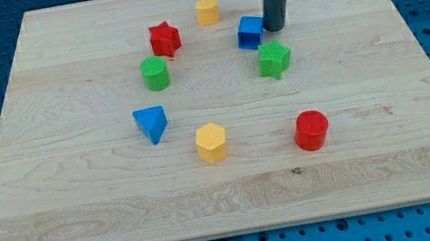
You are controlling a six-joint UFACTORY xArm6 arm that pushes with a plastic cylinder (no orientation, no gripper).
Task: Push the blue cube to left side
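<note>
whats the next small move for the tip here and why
Probably a short push toward the view's left. My tip sits right at the blue cube's right side, so it is already behind the block for that direction. The red star lies further left along that line, so keep the push short or steer slightly.

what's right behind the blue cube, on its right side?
My tip stands at the blue cube's right edge, apparently touching. The rod covers the board directly behind it; nothing else shows there.
</note>
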